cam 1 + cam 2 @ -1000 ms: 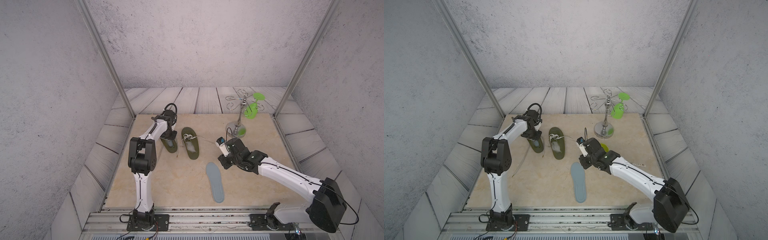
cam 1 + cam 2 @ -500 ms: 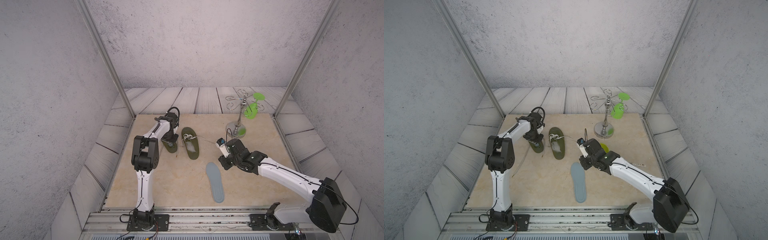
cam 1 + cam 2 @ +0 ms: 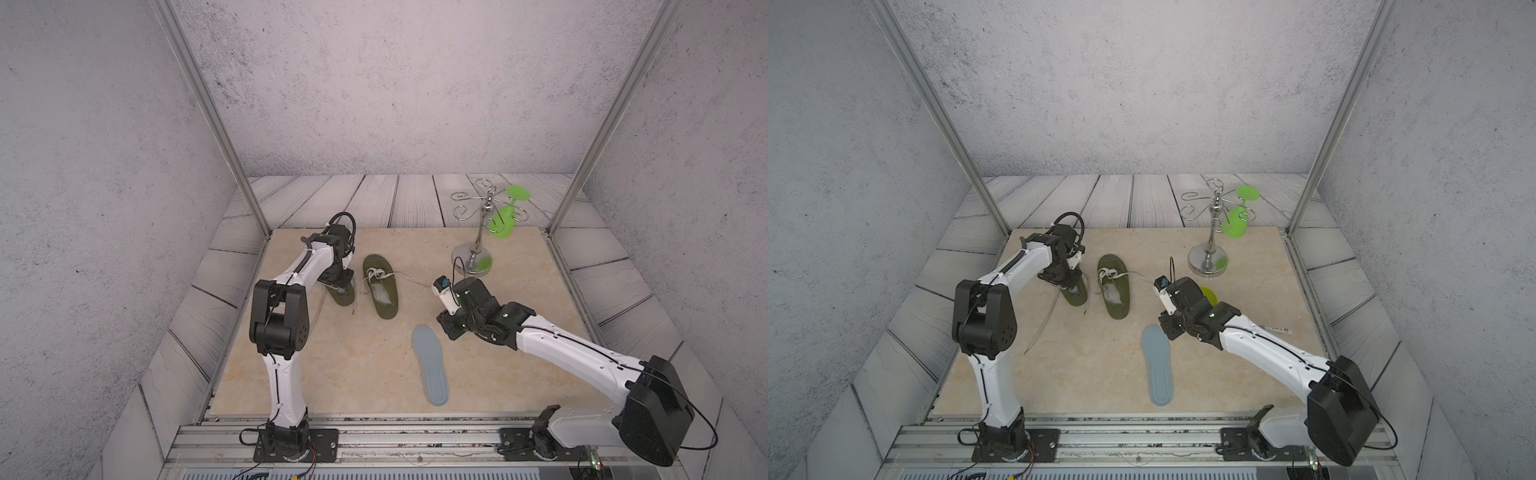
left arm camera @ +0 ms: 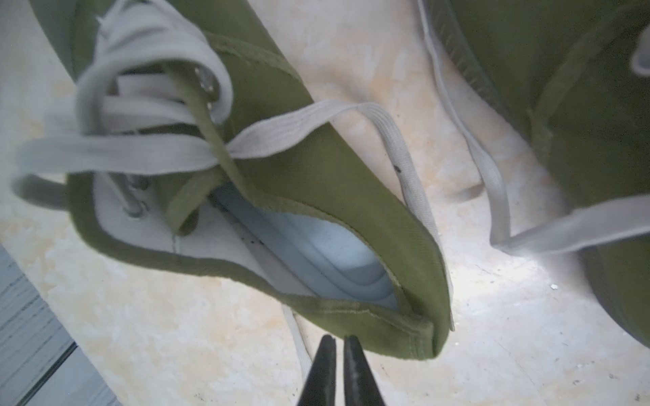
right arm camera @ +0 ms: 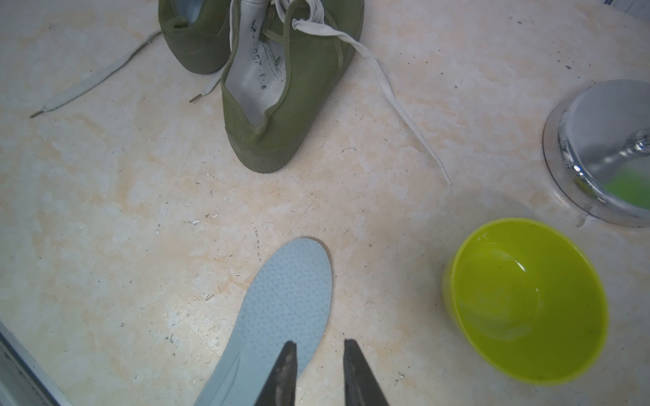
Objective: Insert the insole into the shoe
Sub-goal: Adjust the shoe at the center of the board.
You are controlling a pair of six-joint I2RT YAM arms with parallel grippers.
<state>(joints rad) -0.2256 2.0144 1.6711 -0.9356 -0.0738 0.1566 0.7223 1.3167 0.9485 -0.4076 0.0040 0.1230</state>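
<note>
Two olive green shoes stand side by side at the back left of the table. The left shoe [image 4: 316,175] [image 3: 344,296] has a pale blue insole [image 4: 316,253] lying inside it. My left gripper [image 4: 337,339] is shut and empty, just off that shoe's heel. The other shoe [image 3: 381,291] [image 5: 281,105] shows a white lining inside. A second blue-grey insole [image 3: 431,365] [image 5: 288,291] lies flat on the table in front. My right gripper [image 5: 319,346] hovers open over its toe end, one finger above its edge, nothing between the fingers.
A lime green bowl [image 5: 524,298] [image 3: 1208,296] sits on the table right beside my right wrist. Behind it stands a chrome rack [image 3: 473,259] with a green glass [image 3: 500,216] hanging on it. A loose white lace [image 3: 1044,320] trails toward the left arm.
My left arm's elbow has swung a little to the left while its gripper stayed at the shoe's heel. The right arm and loose insole have not moved.
</note>
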